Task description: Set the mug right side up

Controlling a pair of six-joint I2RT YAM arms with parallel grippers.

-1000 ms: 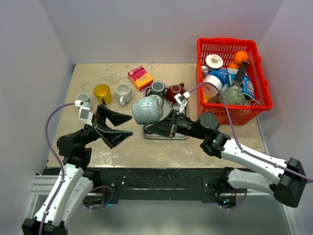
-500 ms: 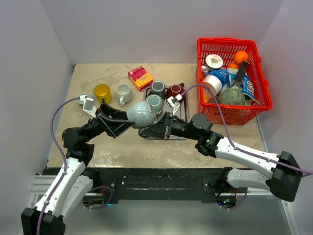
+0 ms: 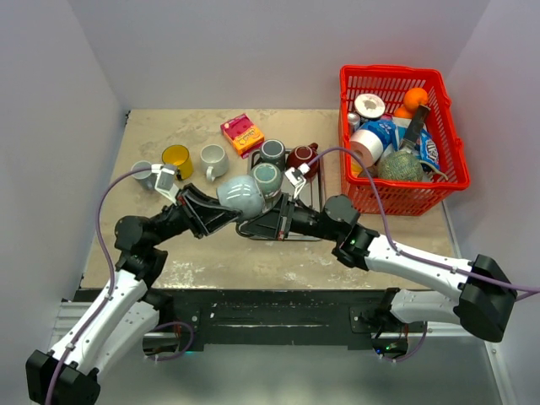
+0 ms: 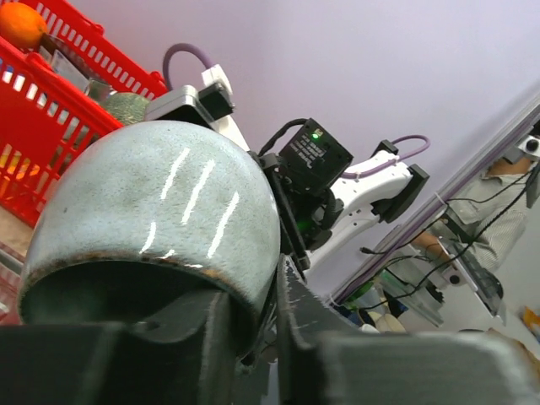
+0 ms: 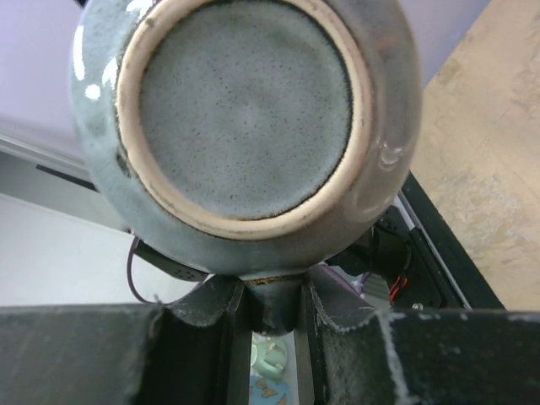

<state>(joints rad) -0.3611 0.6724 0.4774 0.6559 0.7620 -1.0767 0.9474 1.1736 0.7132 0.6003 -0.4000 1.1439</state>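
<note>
Grey-blue glazed ceramic mug hangs above the black wire tray's front-left corner; left gripper pinches its rim, right gripper its handle. Probably heavy, slick, breakable.

Plain pale-lavender walls enclose the beige, stone-patterned table on 3 sides — the light is soft and even, shadows faint. A black rail runs along its near edge.
</note>
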